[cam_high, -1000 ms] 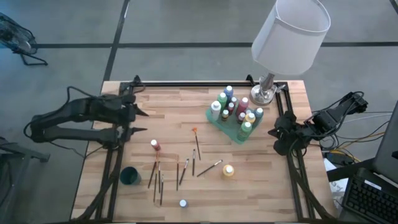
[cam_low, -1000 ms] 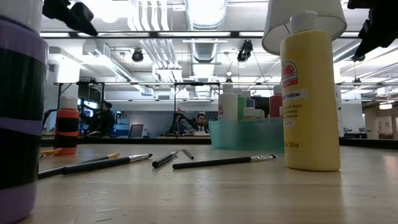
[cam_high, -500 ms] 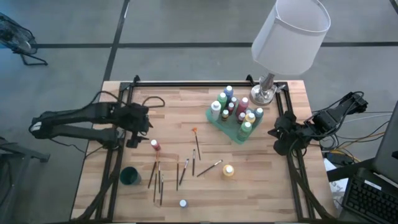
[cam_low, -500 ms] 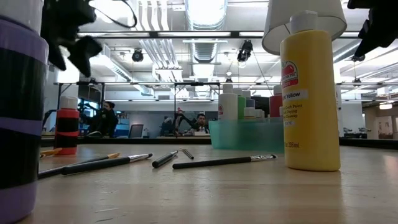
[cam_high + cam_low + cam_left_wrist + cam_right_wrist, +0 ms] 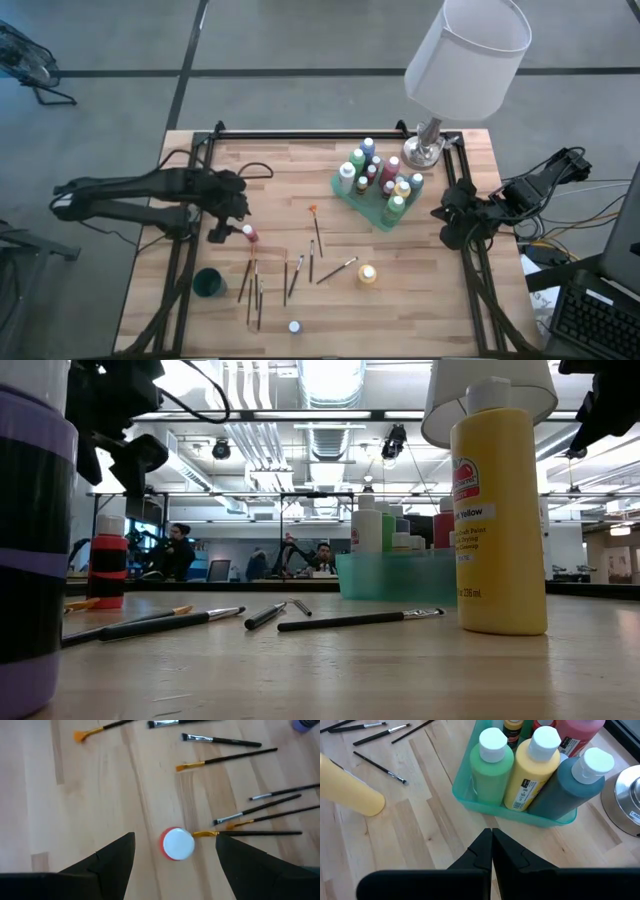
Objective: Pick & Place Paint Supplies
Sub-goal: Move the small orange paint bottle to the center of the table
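A small red paint bottle with a white cap stands upright on the table's left half. My left gripper hangs open above it and slants down. In the left wrist view its two fingers stand on either side of the bottle without touching it. Several thin brushes lie on the wood nearer the front edge. A yellow bottle stands to their right. The green tray holds several bottles. My right gripper waits shut at the table's right edge, near the tray.
A dark green cup stands at the front left. A small white-capped bottle stands near the front edge. A lamp with a metal base stands at the far right corner. An orange-tipped brush lies between the red bottle and the tray.
My left gripper has come down and moved toward the table's near edge and a little right, tipping more steeply downward, until it hangs over the red bottle. It has stayed open. Nothing on the table has moved.
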Robot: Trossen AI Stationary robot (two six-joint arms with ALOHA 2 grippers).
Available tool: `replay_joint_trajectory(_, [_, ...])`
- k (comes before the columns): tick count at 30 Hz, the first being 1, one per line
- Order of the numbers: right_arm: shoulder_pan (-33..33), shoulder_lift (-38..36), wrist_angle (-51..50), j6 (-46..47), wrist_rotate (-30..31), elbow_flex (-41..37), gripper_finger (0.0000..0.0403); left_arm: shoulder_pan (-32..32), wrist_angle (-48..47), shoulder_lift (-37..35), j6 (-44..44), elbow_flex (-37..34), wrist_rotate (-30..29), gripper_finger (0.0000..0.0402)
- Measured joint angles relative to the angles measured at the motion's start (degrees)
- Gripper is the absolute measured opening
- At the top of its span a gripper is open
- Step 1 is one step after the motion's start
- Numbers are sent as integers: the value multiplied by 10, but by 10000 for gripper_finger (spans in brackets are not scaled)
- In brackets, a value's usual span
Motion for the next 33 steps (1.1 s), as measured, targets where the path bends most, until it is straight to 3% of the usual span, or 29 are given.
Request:
replay_joint_trajectory(7, [0,0,0,0,0,0,8,-8,14,33,-64,-2,-10,278])
replay_joint_trajectory(13, [0,0,0,0,0,0,8,-51,28,52,-107,-7,-29,263])
replay_joint_trajectory(21, [0,0,0,0,0,0,8,-109,29,78,-159,-8,-125,259])
replay_joint_trajectory(33, [0,0,0,0,0,0,8,-111,25,111,-188,-9,-123,259])
